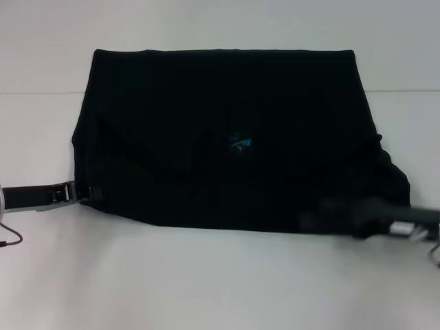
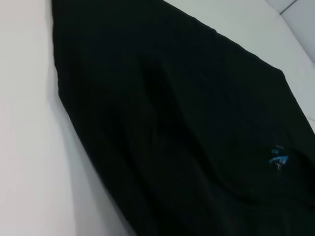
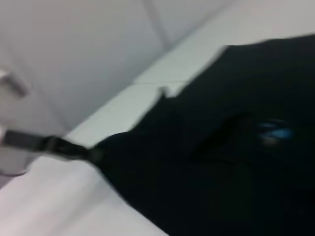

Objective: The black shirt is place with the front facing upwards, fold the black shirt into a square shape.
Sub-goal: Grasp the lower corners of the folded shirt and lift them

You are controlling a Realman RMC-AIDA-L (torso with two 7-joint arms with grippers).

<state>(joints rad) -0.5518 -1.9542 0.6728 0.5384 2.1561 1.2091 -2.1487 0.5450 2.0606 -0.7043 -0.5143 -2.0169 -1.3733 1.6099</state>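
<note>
Two grippers sit at the near corners of the black shirt (image 1: 227,137), which lies folded on the white table (image 1: 206,289) as a wide dark slab with its small blue neck label (image 1: 240,144) showing near the middle. Its far edge runs straight and level; the side edges slant outward toward the near edge, which is uneven and bulges at the right. The left gripper (image 1: 84,194) reaches in low from the left and touches the near left corner of the cloth, though whether its jaws are pinching the fabric or apart I cannot tell. The right gripper (image 1: 364,218) lies over the near right corner, dark against dark, so its jaws cannot be read either. Bare table stretches wide before the near edge and on both sides
</note>
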